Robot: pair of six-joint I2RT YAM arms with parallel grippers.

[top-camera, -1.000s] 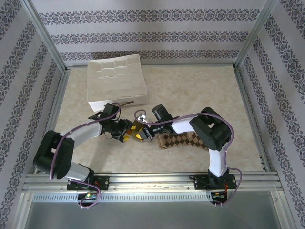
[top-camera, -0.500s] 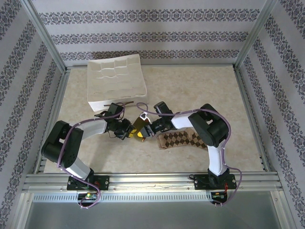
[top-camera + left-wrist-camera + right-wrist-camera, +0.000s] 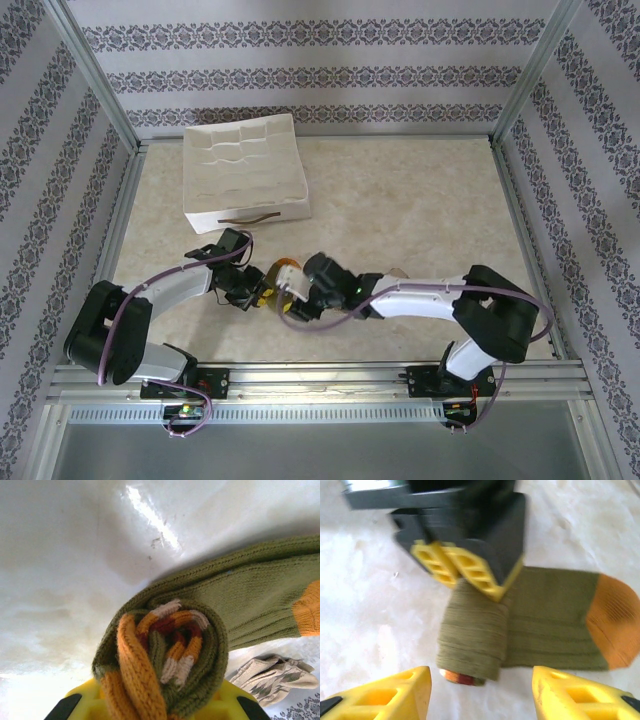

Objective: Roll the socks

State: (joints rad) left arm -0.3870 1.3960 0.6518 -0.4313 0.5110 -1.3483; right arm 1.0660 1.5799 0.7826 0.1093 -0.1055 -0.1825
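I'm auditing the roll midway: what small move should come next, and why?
Probably ease the open right gripper forward and close it on the free end of the roll. The left gripper pinches the roll's far end, while the rest of the olive sock, up to its orange toe, lies flat and unrolled.

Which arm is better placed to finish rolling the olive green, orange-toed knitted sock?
Left, probably: the left gripper clamps the rolled end of the olive green sock, while the right gripper stands open, facing the roll without touching it.
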